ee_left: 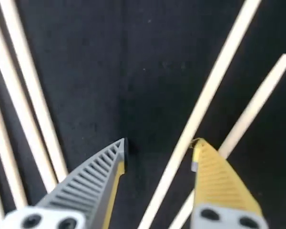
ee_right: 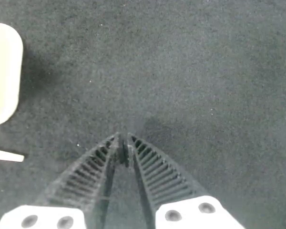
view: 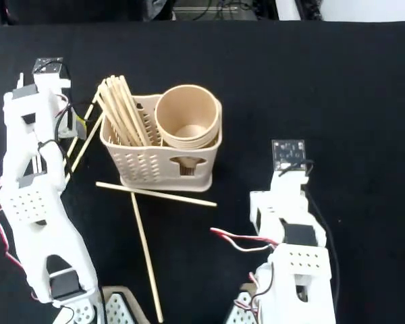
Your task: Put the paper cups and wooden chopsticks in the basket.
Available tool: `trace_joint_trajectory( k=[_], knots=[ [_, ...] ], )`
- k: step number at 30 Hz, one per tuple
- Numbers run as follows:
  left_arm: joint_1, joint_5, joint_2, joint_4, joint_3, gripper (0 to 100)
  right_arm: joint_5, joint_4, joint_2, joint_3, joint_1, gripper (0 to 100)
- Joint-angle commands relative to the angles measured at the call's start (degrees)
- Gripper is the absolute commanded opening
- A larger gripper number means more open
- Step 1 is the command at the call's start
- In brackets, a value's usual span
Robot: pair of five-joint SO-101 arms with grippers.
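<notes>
The paper cups (view: 187, 120) sit stacked one inside another in the right compartment of the basket (view: 155, 165). The basket stands upright on the black table (view: 337, 88), a little left of the middle. A bundle of chopsticks (view: 120, 108) stands in its left compartment, leaning out over the rim toward the far left.

About eight more sticks lie loose on the table. One long chopstick (view: 155, 194) lies crosswise just on the near side of the basket. A second chopstick (view: 147, 256) runs from just beside it toward the near edge. A pair of chopsticks (view: 84, 148) lies slanted just left of the basket, next to the left arm (view: 30, 182).

The left gripper (ee_left: 160, 145) is low over that pair with its fingers spread. One stick runs between them, close by the yellow finger (ee_left: 214, 181), and the other passes behind that finger. I cannot tell whether either finger touches a stick.

The right arm (view: 287, 216) stands right of the basket and apart from it. The right gripper (ee_right: 123, 143) points down at the table, its fingers pressed together with nothing between them. From its wrist, a corner of the basket and the tip of the crosswise chopstick show off to one side.
</notes>
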Motion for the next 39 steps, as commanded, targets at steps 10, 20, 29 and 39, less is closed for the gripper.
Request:
trace_joint_trajectory(
  k=[10, 20, 29, 39],
  knots=[
    [0.22, -7.12, 0.79, 16.26, -8.75, 3, 0.0, -0.97, -0.13, -0.13, -0.79, 1.5],
    [-6.55, -4.48, -4.48, 32.44, -16.4, 3, 0.0, -0.97, -0.13, -0.13, -0.62, 1.5],
    [-16.48, -1.85, -8.53, 24.35, -8.4, 3, 0.0, -0.97, -0.13, -0.13, -0.62, 1.5],
    [-16.92, -3.43, -5.63, 23.03, -13.23, 27, 0.0, -1.32, -0.13, 0.22, -0.7, 1.5]
  ],
)
